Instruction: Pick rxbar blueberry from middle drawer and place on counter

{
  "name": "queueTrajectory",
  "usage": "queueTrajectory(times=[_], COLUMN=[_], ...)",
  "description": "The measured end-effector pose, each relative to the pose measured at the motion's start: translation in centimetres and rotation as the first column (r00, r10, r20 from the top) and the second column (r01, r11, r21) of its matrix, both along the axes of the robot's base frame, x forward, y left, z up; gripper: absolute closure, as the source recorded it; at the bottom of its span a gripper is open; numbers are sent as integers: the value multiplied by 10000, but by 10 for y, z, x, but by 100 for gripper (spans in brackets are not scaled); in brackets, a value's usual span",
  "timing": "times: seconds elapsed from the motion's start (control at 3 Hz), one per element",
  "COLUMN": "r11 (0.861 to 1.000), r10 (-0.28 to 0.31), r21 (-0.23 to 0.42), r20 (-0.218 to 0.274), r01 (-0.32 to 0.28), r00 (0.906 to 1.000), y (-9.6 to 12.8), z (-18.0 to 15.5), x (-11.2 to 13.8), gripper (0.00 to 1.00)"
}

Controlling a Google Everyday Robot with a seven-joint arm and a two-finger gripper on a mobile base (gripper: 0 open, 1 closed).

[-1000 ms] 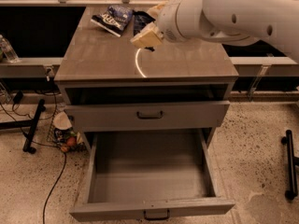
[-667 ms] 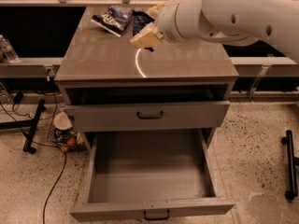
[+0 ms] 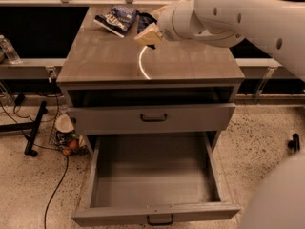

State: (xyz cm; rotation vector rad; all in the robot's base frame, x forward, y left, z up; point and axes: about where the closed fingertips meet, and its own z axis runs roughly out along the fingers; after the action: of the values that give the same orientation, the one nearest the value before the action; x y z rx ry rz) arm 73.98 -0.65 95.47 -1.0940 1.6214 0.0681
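The gripper is pictured above the rear of the counter, near the upper end of the thin white circle line. The rxbar blueberry is seen as a dark shape right at the gripper's tip, just beside the crinkled snack bag. Whether the bar is clamped or released cannot be told. The middle drawer is shown pulled out below the shallower drawer front.

Dark rxbar blueberry at counter back, at pincer; middle drawer open
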Motion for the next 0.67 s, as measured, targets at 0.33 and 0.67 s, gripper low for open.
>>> queueTrajectory(times=[0.33, 0.67], r11=[9992, 9989], r10=[-262, 54], r21=[-311, -446], r20=[-630, -1336], r01=[243, -114], r00=[9977, 9910], y=[-7, 2], z=[-44, -78], x=[40, 59], gripper=[96, 66])
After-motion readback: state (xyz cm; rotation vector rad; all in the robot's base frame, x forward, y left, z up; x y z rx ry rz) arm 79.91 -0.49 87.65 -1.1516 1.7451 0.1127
